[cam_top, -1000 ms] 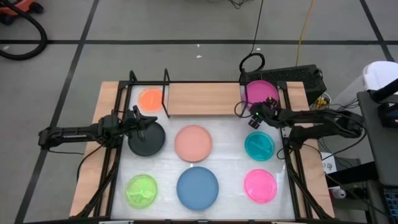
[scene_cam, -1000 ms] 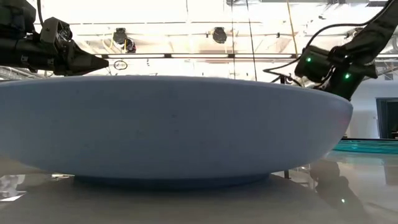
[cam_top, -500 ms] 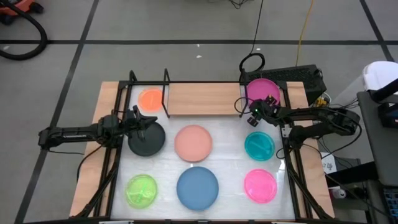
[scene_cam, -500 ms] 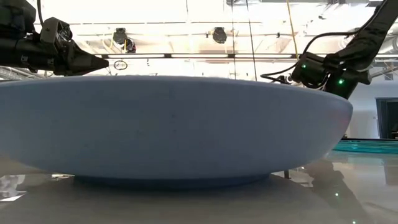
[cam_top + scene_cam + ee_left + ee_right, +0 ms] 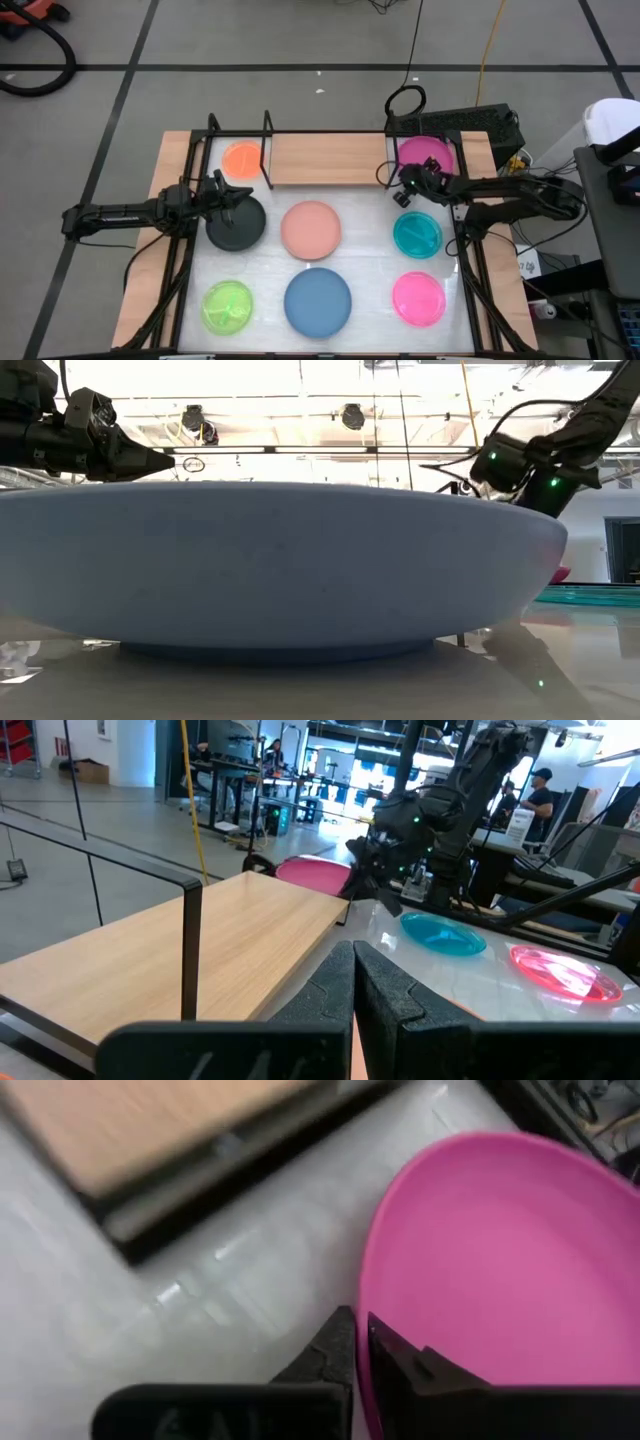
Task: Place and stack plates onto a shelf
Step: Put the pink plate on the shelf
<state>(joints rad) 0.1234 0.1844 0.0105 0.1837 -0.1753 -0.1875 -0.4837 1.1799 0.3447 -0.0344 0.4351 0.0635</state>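
The magenta plate lies at the far right, beside the right end of the light-wood shelf. My right gripper is at the plate's near-left rim and is shut on it; the right wrist view shows the magenta plate close up. The orange plate sits at the shelf's left end, between black uprights. My left gripper is shut with nothing between its fingers. It hovers over the far rim of the black plate, and its left wrist view looks across the shelf. My right gripper pinches the magenta plate's rim at its near-left side. One finger is inside the dish and the other is outside, over the white table. The fingers come from the table's right, slanting down. Whether the plate is lifted I cannot tell.
On the white table lie the salmon plate, the teal plate, the hot pink plate, the blue plate and the lime green plate. The blue plate fills the low view. Black uprights stand on the shelf.
My right gripper has edged toward the magenta plate's near-left rim and shut on it.
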